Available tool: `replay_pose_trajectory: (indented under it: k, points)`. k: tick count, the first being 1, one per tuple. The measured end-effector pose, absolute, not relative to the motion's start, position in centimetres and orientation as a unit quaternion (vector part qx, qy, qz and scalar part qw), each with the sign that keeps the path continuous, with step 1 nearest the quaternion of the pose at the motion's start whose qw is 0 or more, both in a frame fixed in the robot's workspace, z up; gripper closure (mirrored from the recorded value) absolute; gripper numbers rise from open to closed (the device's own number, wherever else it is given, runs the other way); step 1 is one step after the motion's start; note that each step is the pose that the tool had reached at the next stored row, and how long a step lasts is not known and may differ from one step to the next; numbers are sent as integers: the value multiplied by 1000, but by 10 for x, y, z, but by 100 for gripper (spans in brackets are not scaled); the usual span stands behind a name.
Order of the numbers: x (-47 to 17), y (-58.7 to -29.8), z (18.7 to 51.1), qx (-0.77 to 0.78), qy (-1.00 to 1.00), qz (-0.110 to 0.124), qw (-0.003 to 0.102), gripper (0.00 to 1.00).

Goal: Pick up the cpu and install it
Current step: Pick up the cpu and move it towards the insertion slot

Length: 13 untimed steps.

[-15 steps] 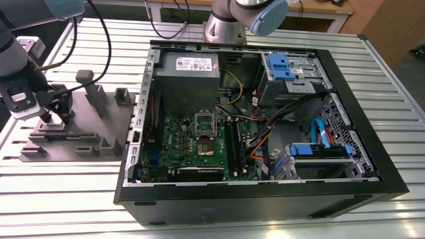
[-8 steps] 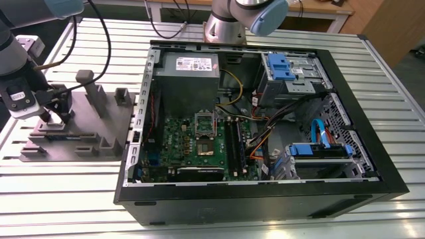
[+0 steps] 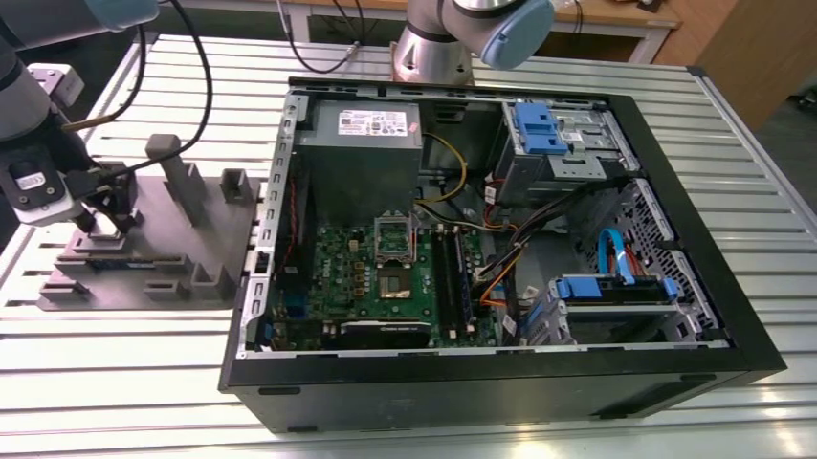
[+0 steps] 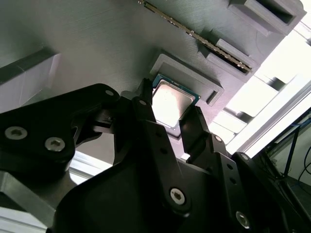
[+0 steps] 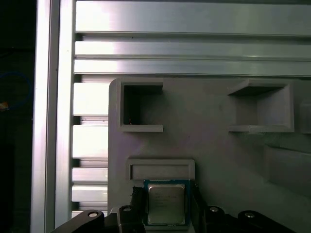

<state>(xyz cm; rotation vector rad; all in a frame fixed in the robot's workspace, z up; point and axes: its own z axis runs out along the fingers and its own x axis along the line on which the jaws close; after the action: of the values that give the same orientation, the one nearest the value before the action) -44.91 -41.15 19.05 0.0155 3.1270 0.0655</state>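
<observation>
silver-topped cpu (image 5: 166, 204) seated in grey holder (image 5: 209, 145) | arm pointing down, pincer (image 4: 169, 104) at cpu | grip: cannot tell

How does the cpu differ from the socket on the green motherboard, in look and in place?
The cpu is a shiny silver square; the socket is a dark square in a metal frame. The cpu lies in a grey holder outside the computer case; the socket sits inside it. The gripper is at the cpu, far from the socket. Both are square.
</observation>
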Motion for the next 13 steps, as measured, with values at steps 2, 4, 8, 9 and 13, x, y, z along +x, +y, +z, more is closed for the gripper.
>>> replay_pose_trajectory:
  k: [2, 4, 8, 9, 13]
  points:
    - [-449, -412, 191, 5, 1000, 21, 7, 53]
    - [-449, -411, 192, 5, 1000, 21, 7, 53]
    - [-449, -411, 192, 5, 1000, 21, 7, 53]
    - [-449, -411, 192, 5, 1000, 21, 7, 53]
    - [-450, -411, 193, 5, 1000, 21, 7, 53]
